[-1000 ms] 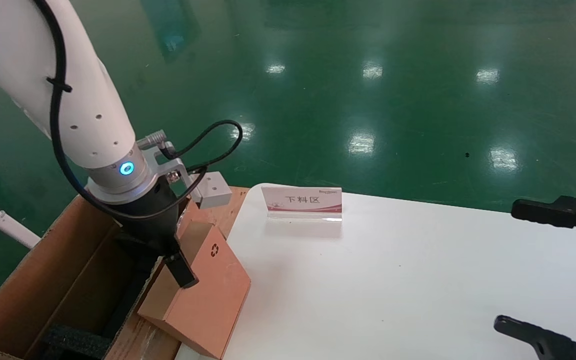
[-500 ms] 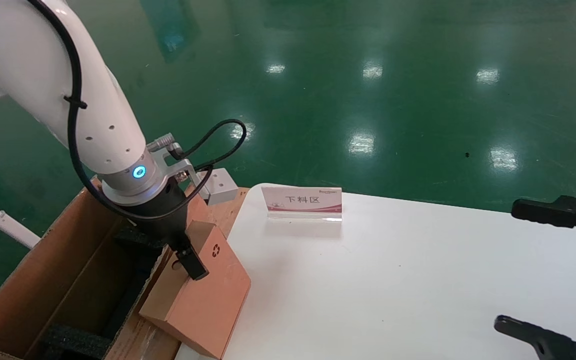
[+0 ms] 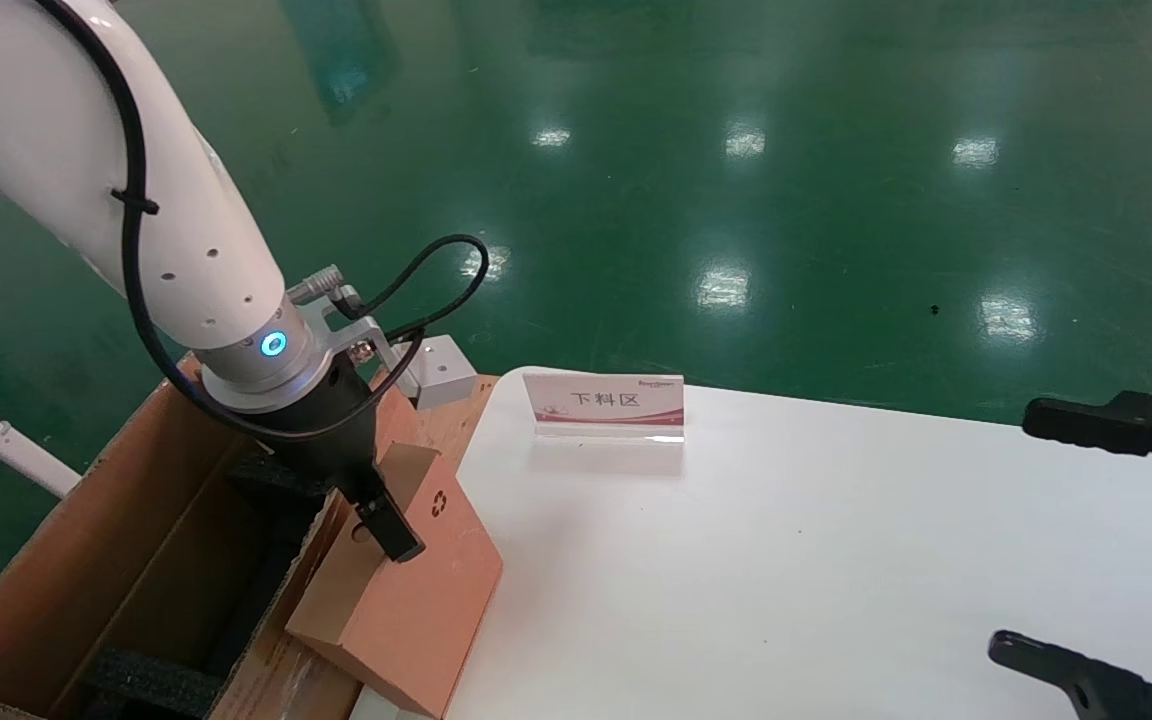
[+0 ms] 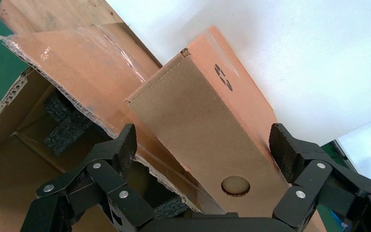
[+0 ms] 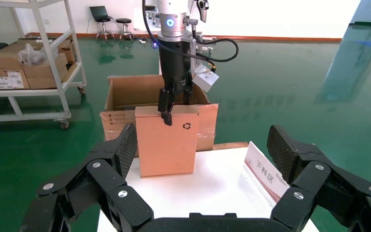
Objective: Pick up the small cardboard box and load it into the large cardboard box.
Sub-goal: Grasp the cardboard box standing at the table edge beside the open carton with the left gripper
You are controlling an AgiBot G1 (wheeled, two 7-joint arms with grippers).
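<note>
We see the small cardboard box [image 3: 406, 590] tilted at the left edge of the white table [image 3: 786, 560], its upper end leaning against the taped flap of the large cardboard box [image 3: 86, 570], its lower end on the tabletop near the front left corner. The face with the recycling symbol looks toward the table. The left gripper [image 4: 203, 145] straddles the box's upper end with its fingers [image 4: 121, 147] spread wide, one on each side; in the left wrist view neither pad touches the cardboard. In the head view one black finger [image 3: 391, 528] lies over the box's upper face.

Against the view half a second ago, the box's top edge sits a little further right and the wrist has shifted slightly; a second ago the finger was further left and lower in the head view.

Black foam pieces [image 4: 65, 123] lie inside the carton, just beside the leaning box. A white-and-pink sign card [image 3: 604, 403] stands near the table's far edge, well apart. The right gripper [image 3: 1106, 540] is parked over the table's right edge, fingers wide apart, holding nothing
</note>
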